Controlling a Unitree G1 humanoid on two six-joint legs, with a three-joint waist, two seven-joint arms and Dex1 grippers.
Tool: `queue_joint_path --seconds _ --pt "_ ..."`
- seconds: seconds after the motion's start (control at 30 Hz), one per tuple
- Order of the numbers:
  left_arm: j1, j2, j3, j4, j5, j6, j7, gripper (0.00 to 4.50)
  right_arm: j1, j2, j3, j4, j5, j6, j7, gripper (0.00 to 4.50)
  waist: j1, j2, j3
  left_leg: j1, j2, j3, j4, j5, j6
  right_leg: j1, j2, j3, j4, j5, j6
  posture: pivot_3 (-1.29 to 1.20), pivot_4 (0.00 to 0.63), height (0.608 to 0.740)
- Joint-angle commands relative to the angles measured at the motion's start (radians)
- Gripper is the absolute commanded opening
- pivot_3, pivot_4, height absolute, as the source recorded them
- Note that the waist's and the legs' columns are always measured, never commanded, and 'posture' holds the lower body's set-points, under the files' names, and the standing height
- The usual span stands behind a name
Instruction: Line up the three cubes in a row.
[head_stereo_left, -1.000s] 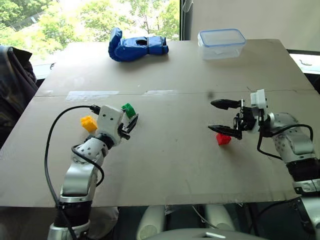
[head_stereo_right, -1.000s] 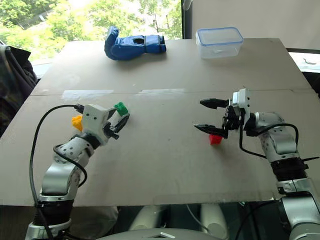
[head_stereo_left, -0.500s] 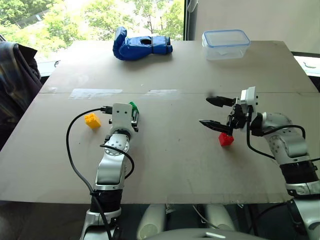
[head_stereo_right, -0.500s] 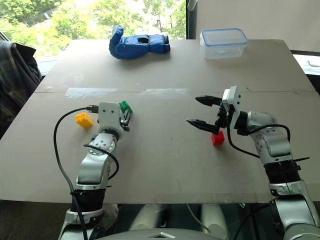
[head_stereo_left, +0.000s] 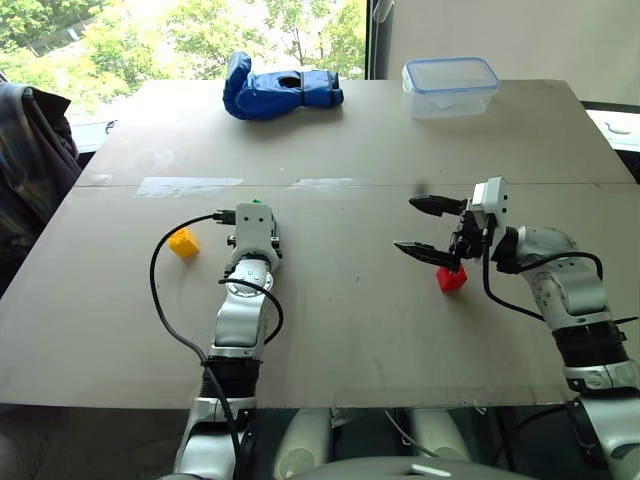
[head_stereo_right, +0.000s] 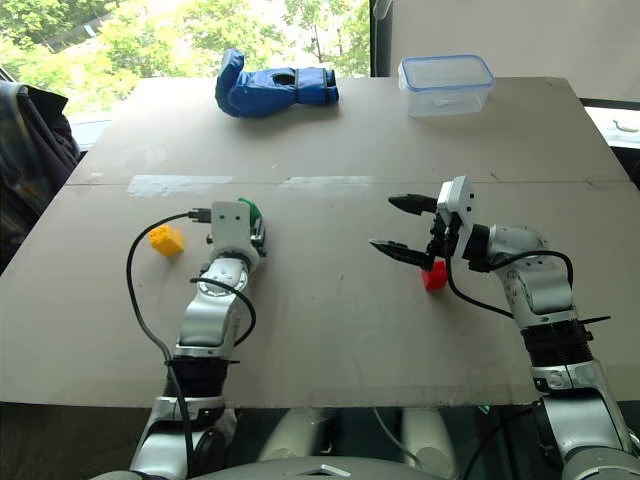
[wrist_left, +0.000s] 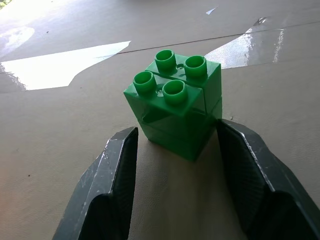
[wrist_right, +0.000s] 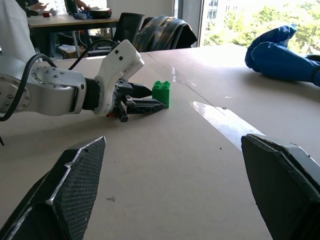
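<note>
The green cube (wrist_left: 172, 107) stands upright on the table just beyond my left gripper's (wrist_left: 175, 132) two fingertips, which are open. From the head it peeks out beyond that gripper (head_stereo_left: 260, 212), as a sliver of green cube (head_stereo_right: 250, 208). The yellow cube (head_stereo_left: 182, 242) lies on the table just left of my left wrist. My right gripper (head_stereo_left: 405, 225) points left, wide open and holding nothing. The red cube (head_stereo_left: 451, 277) sits on the table under its wrist end, behind the fingertips. The right wrist view looks across at the left gripper (wrist_right: 150, 102) and the green cube (wrist_right: 161, 93).
A blue glove (head_stereo_left: 280, 90) and a clear lidded container (head_stereo_left: 450, 86) lie at the table's far edge. Pale tape strips (head_stereo_left: 188, 186) run along the seam across the table (head_stereo_left: 340, 300). A dark jacket (head_stereo_left: 30, 150) hangs beside the left edge.
My left arm swung from pointing right to pointing straight ahead and came down, bringing the gripper up to the green cube. The right arm moved a little to the left. The head camera shifted slightly.
</note>
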Motion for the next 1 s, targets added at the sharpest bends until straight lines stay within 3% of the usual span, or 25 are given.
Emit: queue_joint_path --seconds 0.03,1.0 --pt "-0.017 -0.006 0.002 0.018 0.012 -0.017 0.011 2.52 -0.024 0.001 -0.036 -0.007 -0.001 -0.024 0.008 4.47 0.0 0.0 0.0 0.0 0.0 0.0 0.0 0.0 0.0 0.0 0.0 0.0 0.0 0.0 0.0 0.0 0.15 0.74" --pt "-0.027 0.081 0.064 0.099 -0.071 -0.121 -0.134 2.52 -0.036 0.022 -0.041 0.018 -0.025 -0.054 0.02 4.47 -0.005 0.0 0.0 0.0 0.0 0.0 0.0 0.0 0.0 0.0 0.0 0.0 0.0 0.0 0.0 0.0 0.15 0.74"
